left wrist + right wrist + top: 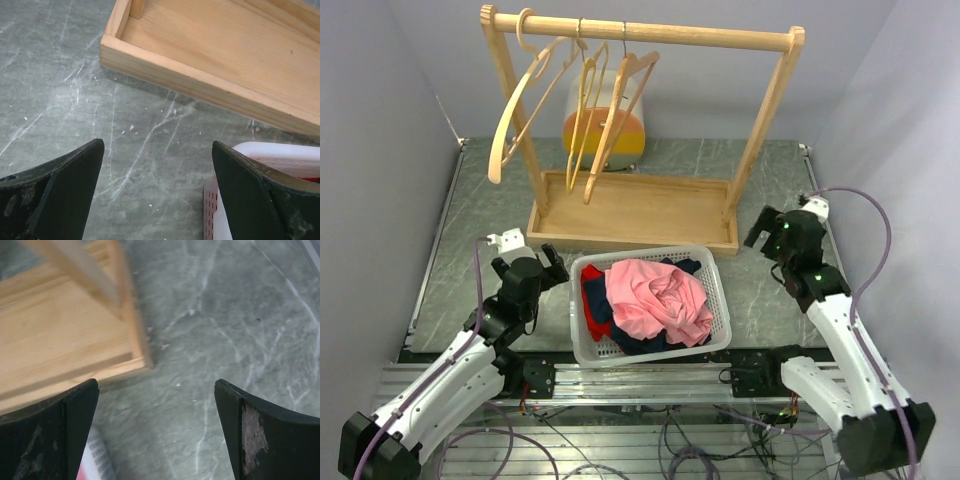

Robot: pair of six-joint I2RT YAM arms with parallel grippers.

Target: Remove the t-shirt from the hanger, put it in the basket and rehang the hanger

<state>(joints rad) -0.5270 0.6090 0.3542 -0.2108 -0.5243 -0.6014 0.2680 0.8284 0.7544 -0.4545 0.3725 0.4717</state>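
As empty hangers hang from rack [670, 33] | hooks up

The object behind the rack is banded white, yellow and orange; the basket [722, 308] white.

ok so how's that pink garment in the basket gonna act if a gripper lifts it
Probably floppy: the pink garment lies crumpled in folds, so it should drape and hang from wherever it is pinched. Likely light for its bulk. It rests on dark blue clothes in the white basket, so it may drag some up with it.
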